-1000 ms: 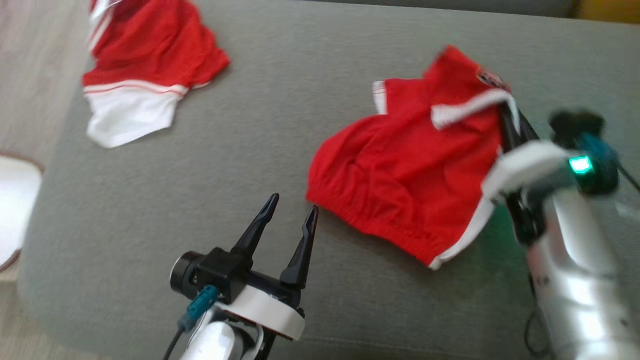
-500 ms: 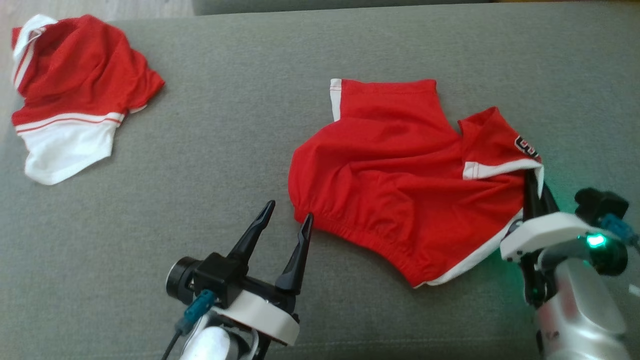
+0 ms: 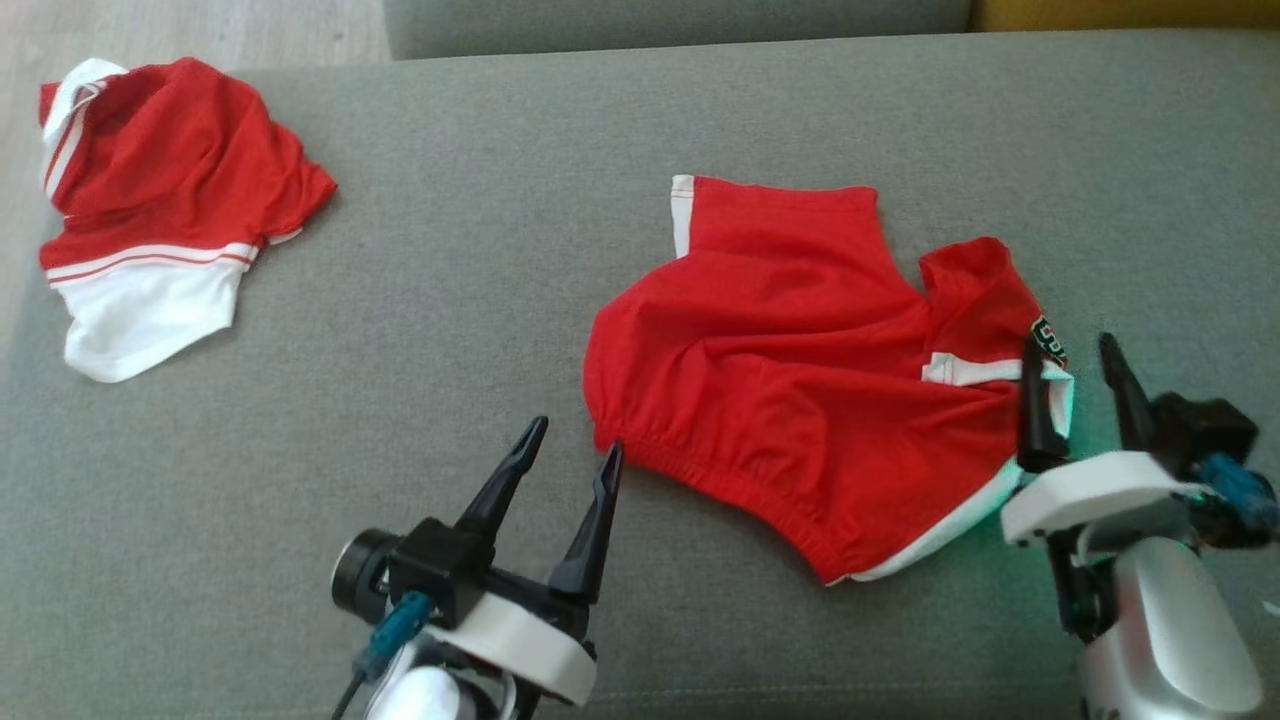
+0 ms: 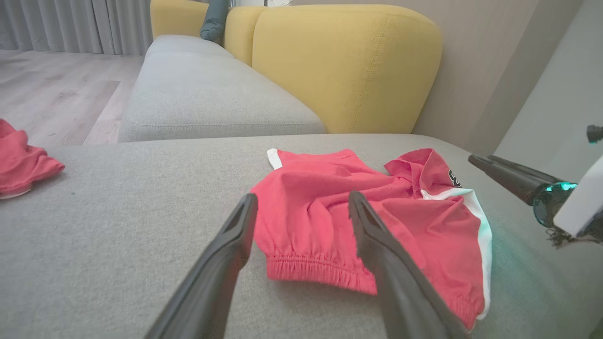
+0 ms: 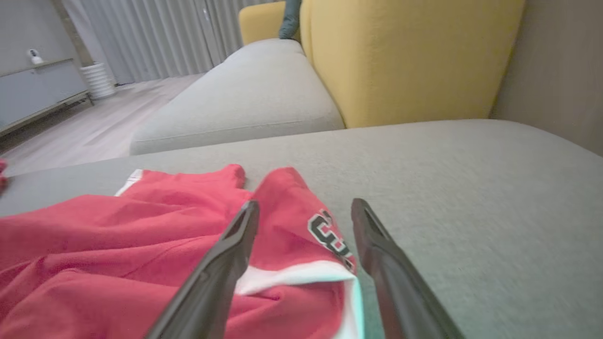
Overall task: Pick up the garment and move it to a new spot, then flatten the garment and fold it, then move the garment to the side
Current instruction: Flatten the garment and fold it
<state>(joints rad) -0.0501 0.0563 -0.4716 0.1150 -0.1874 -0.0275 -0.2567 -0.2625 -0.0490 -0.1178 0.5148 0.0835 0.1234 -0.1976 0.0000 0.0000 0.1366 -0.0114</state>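
Note:
The garment (image 3: 790,370), red shorts with white trim and an elastic waistband, lies rumpled on the grey sofa cushion (image 3: 480,260). My right gripper (image 3: 1068,345) stands open at the garment's right corner, one finger over the white trim, gripping nothing. In the right wrist view the folded leg with a black number (image 5: 325,233) lies between the open fingers (image 5: 304,205). My left gripper (image 3: 577,438) is open just left of the waistband, clear of the cloth. In the left wrist view its fingers (image 4: 301,197) frame the garment (image 4: 325,212), with the right gripper (image 4: 509,174) at the right.
A second red and white garment (image 3: 150,200) lies at the cushion's far left corner, near the edge above the wooden floor (image 3: 200,30). A yellow backrest (image 4: 348,61) and another grey seat (image 4: 207,94) stand beyond the cushion.
My right gripper has opened and let go of the garment's corner, which now rests on the cushion. The head camera shifted meanwhile. The left gripper stays open.

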